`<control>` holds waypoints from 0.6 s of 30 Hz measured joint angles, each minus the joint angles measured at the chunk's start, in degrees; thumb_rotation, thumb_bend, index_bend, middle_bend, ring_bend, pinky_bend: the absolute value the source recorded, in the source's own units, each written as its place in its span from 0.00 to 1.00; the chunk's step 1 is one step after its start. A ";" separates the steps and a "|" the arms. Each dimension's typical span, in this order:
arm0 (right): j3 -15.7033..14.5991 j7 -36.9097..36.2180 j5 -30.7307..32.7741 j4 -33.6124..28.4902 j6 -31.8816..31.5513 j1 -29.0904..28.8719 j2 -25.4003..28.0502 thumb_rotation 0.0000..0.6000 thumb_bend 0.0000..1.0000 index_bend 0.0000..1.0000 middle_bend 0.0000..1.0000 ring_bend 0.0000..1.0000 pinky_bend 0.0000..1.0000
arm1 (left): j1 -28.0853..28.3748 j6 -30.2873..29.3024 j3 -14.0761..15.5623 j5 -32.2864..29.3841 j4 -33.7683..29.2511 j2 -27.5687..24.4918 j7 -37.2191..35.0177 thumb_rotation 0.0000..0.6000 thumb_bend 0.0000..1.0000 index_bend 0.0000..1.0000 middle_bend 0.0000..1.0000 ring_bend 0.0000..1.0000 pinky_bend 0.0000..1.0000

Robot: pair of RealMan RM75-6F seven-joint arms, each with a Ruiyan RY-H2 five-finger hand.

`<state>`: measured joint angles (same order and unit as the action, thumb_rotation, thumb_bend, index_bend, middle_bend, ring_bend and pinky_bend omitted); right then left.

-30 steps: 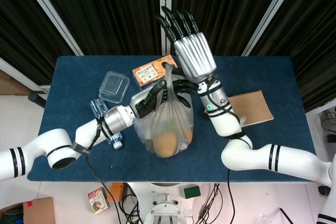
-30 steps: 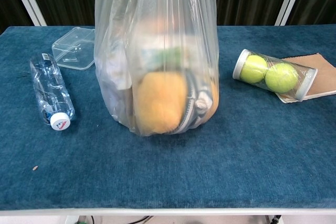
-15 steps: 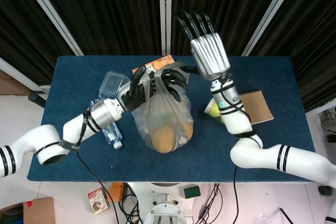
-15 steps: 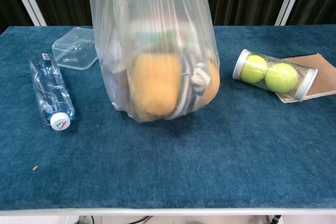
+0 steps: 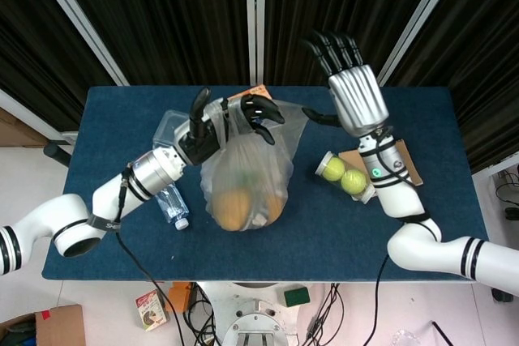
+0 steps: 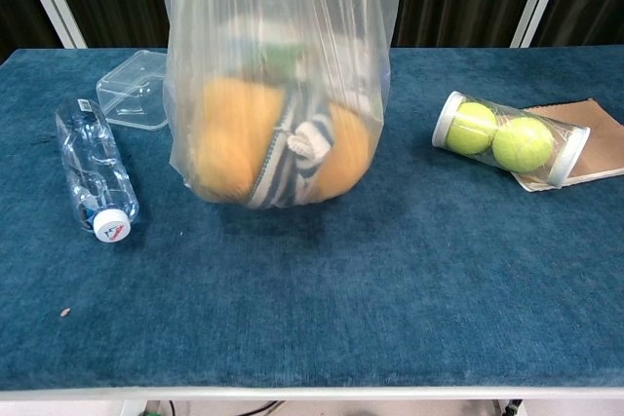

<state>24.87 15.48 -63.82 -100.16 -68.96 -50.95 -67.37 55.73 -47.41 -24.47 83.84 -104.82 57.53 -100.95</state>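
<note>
The blue table (image 5: 122, 232) lies under everything. My left hand (image 5: 217, 127) holds the top of the clear plastic bag (image 5: 243, 180), fingers half open in its spread neck, the bag hanging mid-table. My right hand (image 5: 350, 87) hovers at two o'clock of the bag, fingers straight, thumb hooked in the bag's edge. The tennis-ball tube (image 5: 345, 177) lies at three o'clock, the water bottle (image 6: 94, 178) at nine.

Bag (image 6: 273, 94) blocks centre; bottle (image 6: 93, 177) left; tube (image 6: 509, 138) right.

Left hand (image 5: 223, 123) raised over table centre, fingers half open inside what it holds, forearm angling up from lower left. Right hand (image 5: 350, 91) held high, flat, fingers straight and spread, thumb drawing out the bag's edge.
</note>
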 measured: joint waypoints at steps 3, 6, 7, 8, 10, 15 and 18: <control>-1.08 -4.44 -2.77 -1.64 -1.06 3.50 3.12 1.00 0.10 0.00 0.00 0.00 0.00 | -0.09 -0.15 -0.18 -1.30 -0.46 -0.10 1.79 0.07 0.00 0.27 0.29 0.21 0.37; -2.17 -9.53 -6.47 -3.08 -3.27 7.44 6.22 1.00 0.10 0.00 0.00 0.00 0.00 | -0.09 0.01 -0.36 -2.97 -1.28 -0.09 4.16 0.07 0.00 0.27 0.29 0.21 0.36; -2.50 -11.12 -7.54 -3.43 -3.94 8.54 7.11 1.00 0.09 0.00 0.00 0.00 0.00 | -0.07 0.11 -0.42 -3.48 -1.59 -0.07 4.79 0.07 0.00 0.27 0.29 0.21 0.36; -2.95 -13.21 -9.08 -3.83 -4.77 9.95 8.26 1.00 0.09 0.00 0.00 0.00 0.00 | -0.04 0.29 -0.50 -4.00 -1.96 -0.03 5.52 0.07 0.00 0.27 0.28 0.21 0.36; -3.65 -15.73 -11.51 -4.21 -5.73 11.63 9.64 1.00 0.08 0.00 0.00 0.00 0.00 | 0.03 0.56 -0.62 -4.65 -2.40 0.06 6.52 0.07 0.00 0.27 0.28 0.20 0.36; -4.90 -18.71 -15.81 -4.75 -5.93 12.37 9.62 1.00 0.08 0.00 0.00 0.00 0.00 | 0.33 1.46 -1.10 -6.81 -3.47 0.54 9.25 0.07 0.00 0.26 0.27 0.19 0.35; -4.64 -19.28 -15.63 -4.97 -5.20 11.40 7.64 1.00 0.08 0.00 0.00 0.00 0.00 | 0.49 2.04 -1.40 -7.86 -3.92 0.82 10.81 0.07 0.00 0.25 0.26 0.18 0.34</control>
<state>20.22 -3.81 -79.45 -105.12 -74.15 -39.55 -59.73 56.22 -45.36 -25.87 75.98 -108.74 58.34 -90.15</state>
